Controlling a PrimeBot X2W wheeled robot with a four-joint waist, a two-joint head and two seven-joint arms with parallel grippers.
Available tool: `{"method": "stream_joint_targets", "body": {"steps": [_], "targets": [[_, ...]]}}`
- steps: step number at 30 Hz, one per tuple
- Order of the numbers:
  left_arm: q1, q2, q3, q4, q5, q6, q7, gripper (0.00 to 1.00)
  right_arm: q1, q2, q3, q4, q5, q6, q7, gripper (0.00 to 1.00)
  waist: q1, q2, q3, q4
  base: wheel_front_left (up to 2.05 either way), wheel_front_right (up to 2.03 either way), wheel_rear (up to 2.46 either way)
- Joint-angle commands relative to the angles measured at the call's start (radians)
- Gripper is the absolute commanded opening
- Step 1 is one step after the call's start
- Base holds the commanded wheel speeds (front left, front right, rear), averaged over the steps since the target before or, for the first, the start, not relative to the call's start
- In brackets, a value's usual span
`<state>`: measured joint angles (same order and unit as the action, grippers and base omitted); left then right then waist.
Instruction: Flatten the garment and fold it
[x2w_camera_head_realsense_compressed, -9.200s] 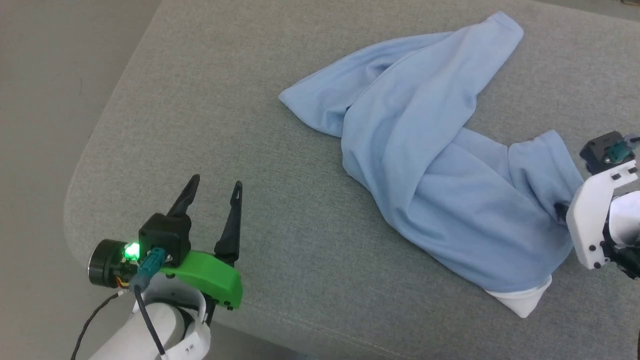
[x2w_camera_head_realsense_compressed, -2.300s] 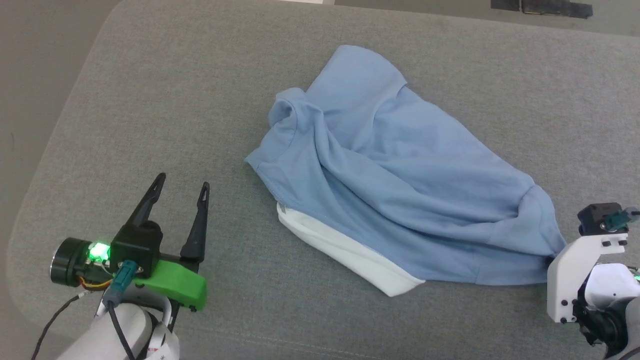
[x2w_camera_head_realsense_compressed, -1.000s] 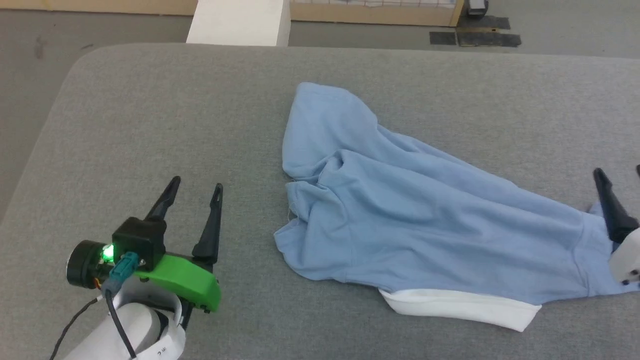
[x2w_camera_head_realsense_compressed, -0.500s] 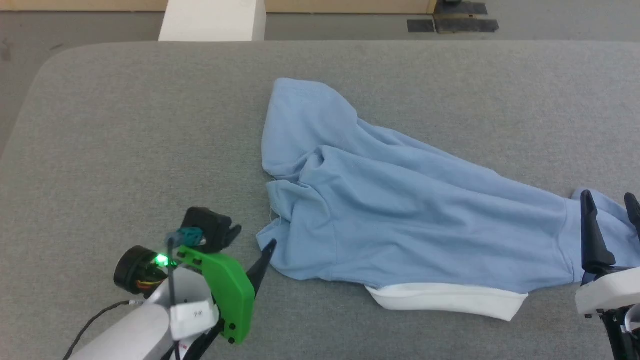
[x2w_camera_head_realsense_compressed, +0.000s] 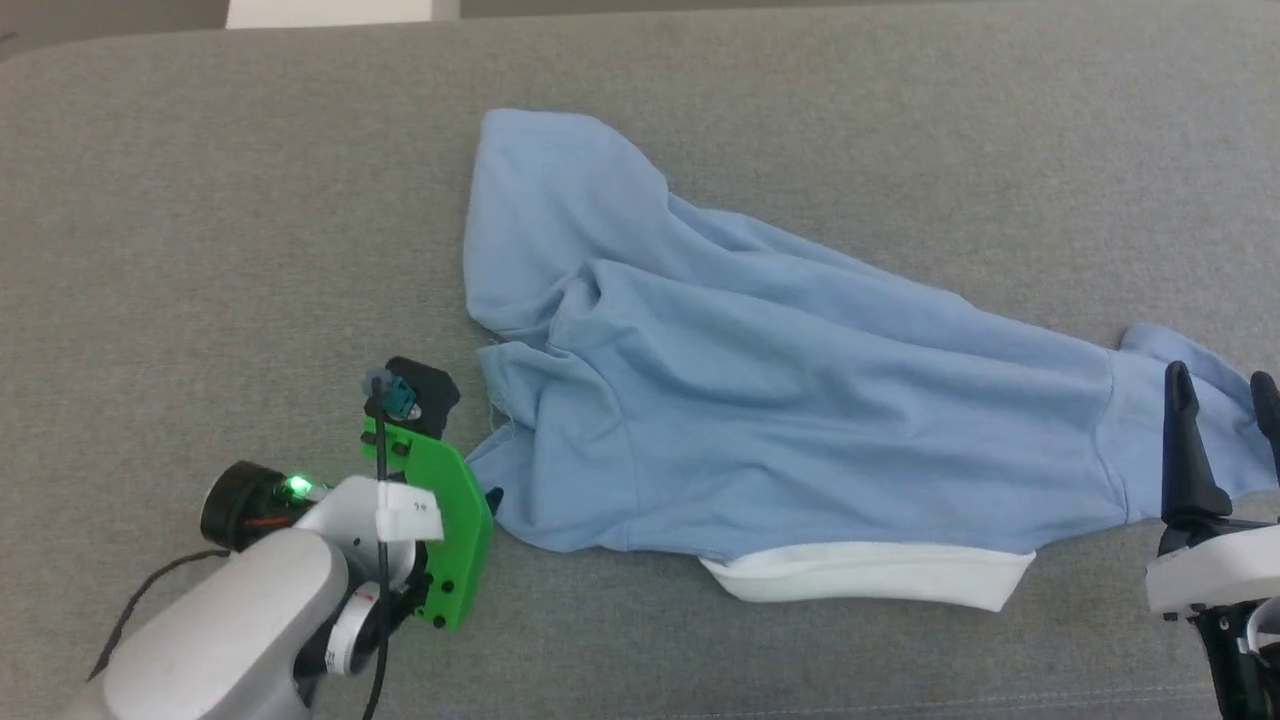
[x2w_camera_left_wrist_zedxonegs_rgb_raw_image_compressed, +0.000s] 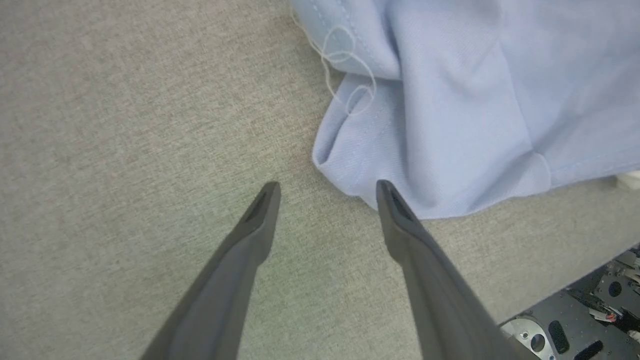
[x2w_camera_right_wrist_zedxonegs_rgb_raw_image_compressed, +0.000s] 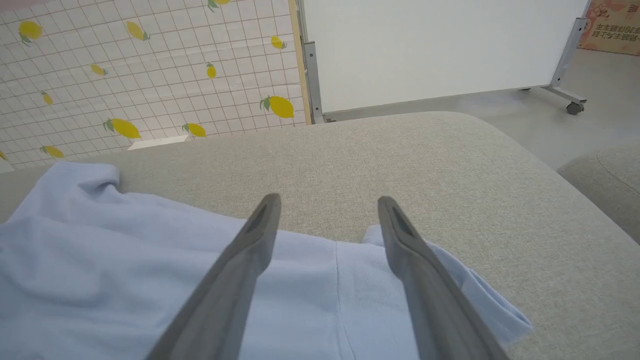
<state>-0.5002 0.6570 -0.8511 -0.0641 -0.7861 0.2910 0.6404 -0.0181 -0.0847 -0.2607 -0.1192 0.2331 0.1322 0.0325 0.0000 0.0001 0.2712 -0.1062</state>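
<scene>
garment (x2w_camera_head_realsense_compressed: 780, 400) crumpled, on grey cushion (x2w_camera_head_realsense_compressed: 250, 200)

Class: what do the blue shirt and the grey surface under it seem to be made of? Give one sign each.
The shirt looks a soft matt knit, perhaps cotton: fine texture, limp folds. The surface looks woven upholstery, matt: flecked weave.

Red characters on orange board (x2w_camera_right_wrist_zedxonegs_rgb_raw_image_compressed: 612, 22) right of white panel (x2w_camera_right_wrist_zedxonegs_rgb_raw_image_compressed: 435, 47), too blurred to read, faint marks on white wrist tag (x2w_camera_head_realsense_compressed: 408, 512), illegible
</scene>
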Motion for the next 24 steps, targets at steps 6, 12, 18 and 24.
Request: {"method": "stream_joint_targets", "body": {"steps": [6,12,18,24], "targets": [[-0.048,-0.021,-0.006,0.064,0.009,-0.001,0.019,1.0,-0.036,0.021,-0.002,-0.007,0.025,-0.002,0.006,1.0,0.0,-0.0001,0.05,-0.037,0.0,0.0,0.0],[-0.037,-0.026,-0.041,0.098,-0.007,-0.032,0.061,0.0,-0.043,0.027,-0.011,-0.007,0.017,-0.002,0.003,1.0,0.0,-0.0001,0.066,-0.043,0.0,0.0,0.0],[-0.015,-0.019,-0.013,0.104,0.002,-0.013,-0.018,0.0,-0.032,0.026,-0.013,-0.001,-0.001,-0.002,0.012,1.0,0.0,-0.0001,0.042,-0.026,0.0,0.0,0.0],[0.024,0.012,0.078,0.051,0.003,0.077,-0.134,0.0,0.025,-0.044,0.059,0.025,-0.017,-0.002,0.163,1.0,0.0,-0.0001,-0.01,0.006,0.0,0.0,0.0]]}}
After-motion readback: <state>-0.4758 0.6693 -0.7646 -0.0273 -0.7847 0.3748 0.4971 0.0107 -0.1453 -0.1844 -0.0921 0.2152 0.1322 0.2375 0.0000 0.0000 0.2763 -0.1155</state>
